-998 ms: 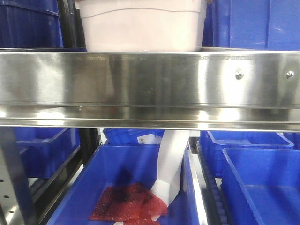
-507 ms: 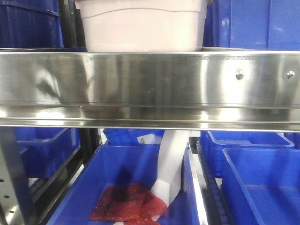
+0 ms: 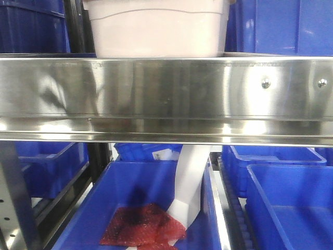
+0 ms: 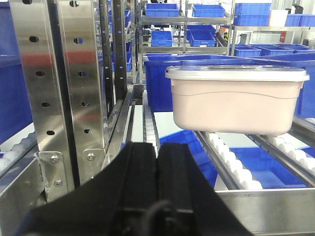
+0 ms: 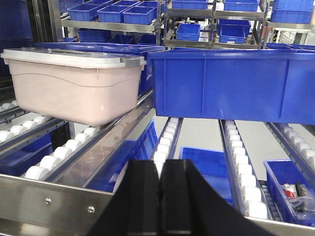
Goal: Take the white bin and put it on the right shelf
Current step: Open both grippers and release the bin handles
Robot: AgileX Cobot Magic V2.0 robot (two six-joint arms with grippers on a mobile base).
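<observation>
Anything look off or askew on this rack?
One oddity: the off-white lidded plastic tub sits skewed on the roller lane, one end overhanging the steel divider rail toward the large blue plastic bin. No spill or damage visible.

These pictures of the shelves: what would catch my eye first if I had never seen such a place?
Most likely the white bin, one pale lidded tub among many blue bins, sitting on the roller tracks of the steel rack. In the front view, the wide shiny rail of the right shelf fills the middle, the tub just above it. Below, a red mesh bag lies in a blue bin. Low in each wrist view, a black gripper is shut and empty.
</observation>
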